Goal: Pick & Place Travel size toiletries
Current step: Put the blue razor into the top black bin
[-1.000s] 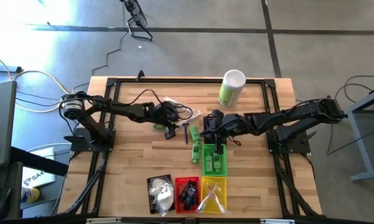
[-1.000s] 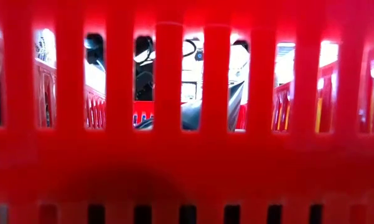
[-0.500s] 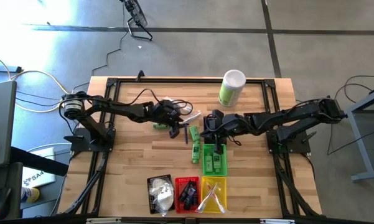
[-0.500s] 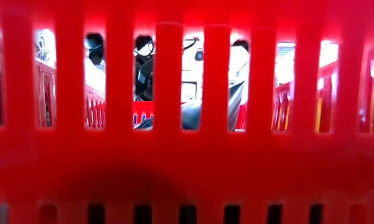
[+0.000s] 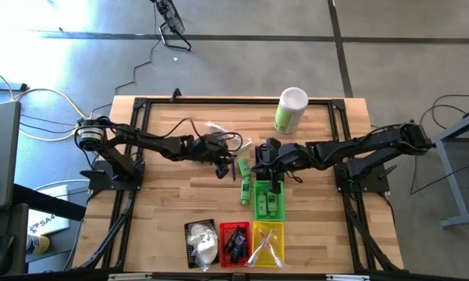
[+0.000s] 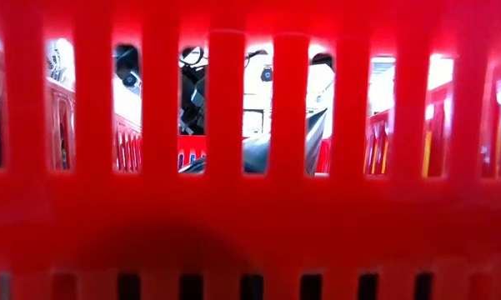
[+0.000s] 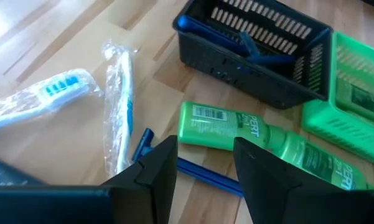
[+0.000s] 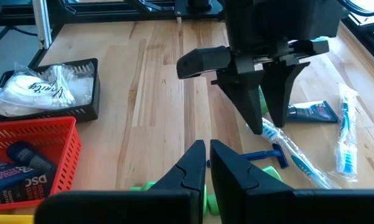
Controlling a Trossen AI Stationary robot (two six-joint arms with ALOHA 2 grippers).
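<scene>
My left gripper [image 5: 221,165] [image 7: 205,165] is open and hangs low over the middle of the table. Just ahead of its fingertips a small green bottle [image 7: 236,130] [image 5: 244,190] lies on its side, with a thin blue razor [image 7: 205,177] beside it. Clear-wrapped toothbrushes [image 7: 118,106] [image 8: 345,130] and a dark blue tube [image 8: 311,112] lie on the wood near it. My right gripper [image 5: 271,181] [image 8: 206,163] is shut and hovers near the green basket [image 5: 256,199], which has green bottles in it.
A dark basket [image 7: 255,62] with blue items stands next to the green one. At the near edge stand a black basket [image 5: 201,242] of white pouches, a red basket [image 5: 234,243] of dark tubes and a yellow one [image 5: 268,242]. A tall canister [image 5: 290,109] stands far. The red basket's wall [image 6: 250,217] blocks the low view.
My left gripper has moved toward the table's right, nearer to the green bottle and the baskets. The right arm has kept still.
</scene>
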